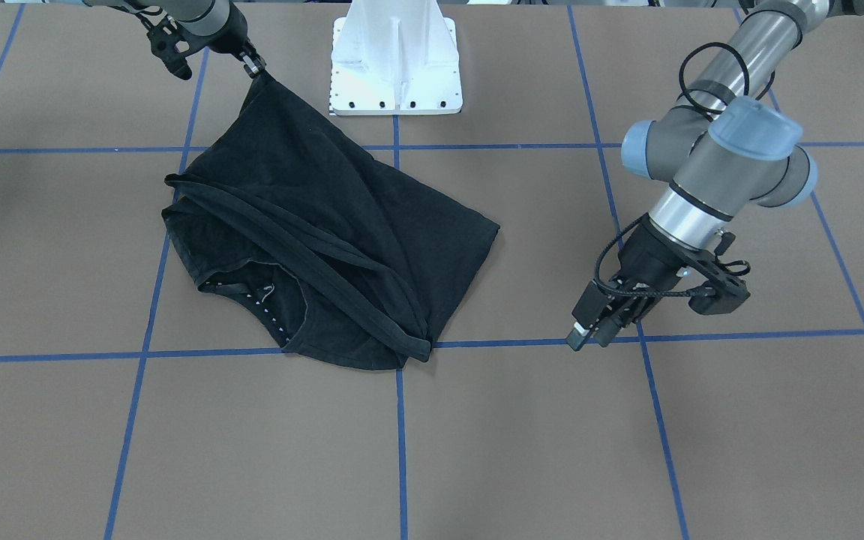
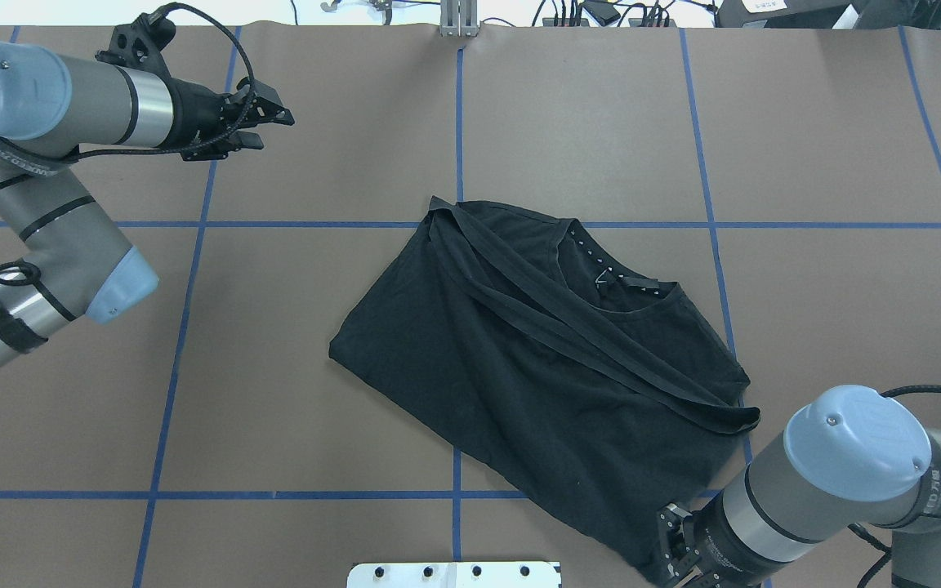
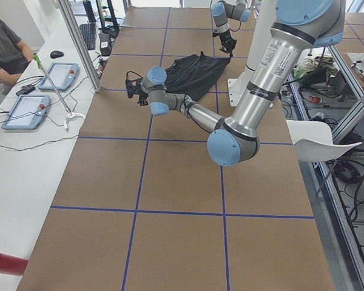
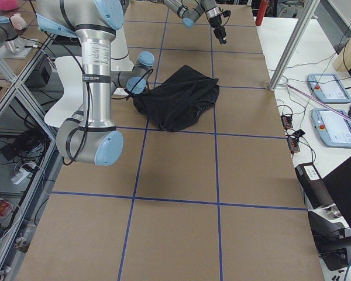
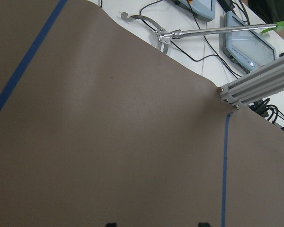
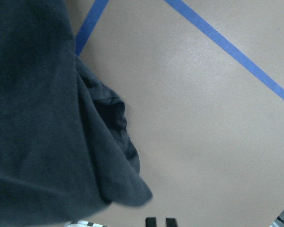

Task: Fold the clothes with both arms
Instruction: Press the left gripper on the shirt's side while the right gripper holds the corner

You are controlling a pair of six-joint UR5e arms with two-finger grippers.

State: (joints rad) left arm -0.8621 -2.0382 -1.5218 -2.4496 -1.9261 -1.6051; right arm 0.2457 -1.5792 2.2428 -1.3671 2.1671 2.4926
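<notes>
The black T-shirt [image 1: 342,217] [image 2: 519,367] lies crumpled and partly folded over itself in the middle of the brown table, with its collar [image 2: 617,282] on the far side from the robot. One corner is drawn up into a point near the robot's base. My right gripper [image 1: 254,67] [image 2: 671,563] is shut on that corner, and the cloth [image 6: 38,118] hangs beside its closed fingertips [image 6: 151,221]. My left gripper [image 1: 586,337] [image 2: 274,122] hovers over bare table well away from the shirt. It is open, its fingertips [image 5: 111,223] spread wide with nothing between them.
The white bolted pedestal [image 1: 394,67] [image 2: 454,574] stands just beside the lifted corner. Blue tape lines [image 1: 400,420] divide the table into squares. Past the far edge are an aluminium post [image 5: 255,82], control pendants [image 3: 56,76] and a seated person [image 3: 3,45].
</notes>
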